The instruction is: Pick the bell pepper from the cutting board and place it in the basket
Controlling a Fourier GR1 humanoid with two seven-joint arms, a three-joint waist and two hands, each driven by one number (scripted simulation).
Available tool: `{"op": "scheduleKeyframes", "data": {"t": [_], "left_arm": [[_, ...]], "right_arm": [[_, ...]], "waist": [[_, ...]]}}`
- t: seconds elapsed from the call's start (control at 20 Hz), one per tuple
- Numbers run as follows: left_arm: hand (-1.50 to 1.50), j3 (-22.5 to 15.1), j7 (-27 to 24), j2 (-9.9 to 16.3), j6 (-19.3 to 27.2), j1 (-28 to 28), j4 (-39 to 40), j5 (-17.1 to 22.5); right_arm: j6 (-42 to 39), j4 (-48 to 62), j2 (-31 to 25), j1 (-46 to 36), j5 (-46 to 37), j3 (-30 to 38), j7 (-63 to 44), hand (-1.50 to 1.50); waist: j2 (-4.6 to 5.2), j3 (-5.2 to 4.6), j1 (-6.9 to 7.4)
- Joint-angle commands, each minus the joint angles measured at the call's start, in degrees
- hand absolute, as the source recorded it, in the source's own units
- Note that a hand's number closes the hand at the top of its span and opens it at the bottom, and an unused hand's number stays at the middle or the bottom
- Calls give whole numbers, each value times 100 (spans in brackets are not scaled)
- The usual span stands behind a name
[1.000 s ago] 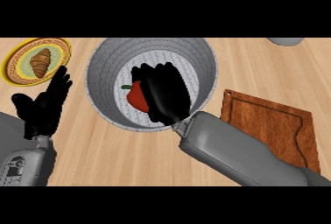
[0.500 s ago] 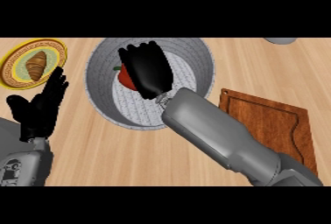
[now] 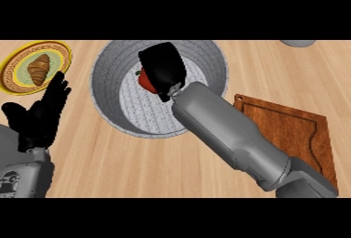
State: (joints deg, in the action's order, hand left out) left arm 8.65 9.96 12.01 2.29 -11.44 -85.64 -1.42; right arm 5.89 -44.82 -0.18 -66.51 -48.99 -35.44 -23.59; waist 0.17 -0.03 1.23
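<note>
The red bell pepper (image 3: 145, 80) peeks out at the left side of my right hand (image 3: 163, 65), over the inside of the round grey basket (image 3: 109, 65). That hand has its back to the view and curls round the pepper, hiding most of it. Its grey forearm reaches diagonally from the lower right, crossing the basket's near rim. The wooden cutting board (image 3: 291, 132) lies to the right of the basket with nothing on it. My left hand (image 3: 42, 116) rests open at the left edge, fingers up.
A yellow-rimmed plate (image 3: 14, 62) with a croissant (image 3: 39, 68) sits at the far left, just above my left hand. A grey object (image 3: 299, 43) shows partly at the top right edge. Bare wooden counter lies in front of the basket.
My right hand has carried the pepper up and towards the basket's far rim, and its back has turned towards the view. The left hand has stayed where it was.
</note>
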Motion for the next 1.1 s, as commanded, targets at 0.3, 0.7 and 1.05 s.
{"op": "scheduleKeyframes", "data": {"t": [0.3, 0.7, 1.05], "left_arm": [[0, -133, 151, -185, 186, -179, -17, -153], [0, -226, -25, -316, 244, -131, 152, -265], [0, -221, -44, -292, 146, -126, 110, -223]], "right_arm": [[280, 784, 18, -330, 20, 363, 521, 150], [752, 1273, 19, 99, -203, -158, 562, 150], [731, 1790, 18, -170, 33, -153, 702, 150]], "waist": [[4, 2, -17], [13, 2, -11], [27, 1, 46]]}}
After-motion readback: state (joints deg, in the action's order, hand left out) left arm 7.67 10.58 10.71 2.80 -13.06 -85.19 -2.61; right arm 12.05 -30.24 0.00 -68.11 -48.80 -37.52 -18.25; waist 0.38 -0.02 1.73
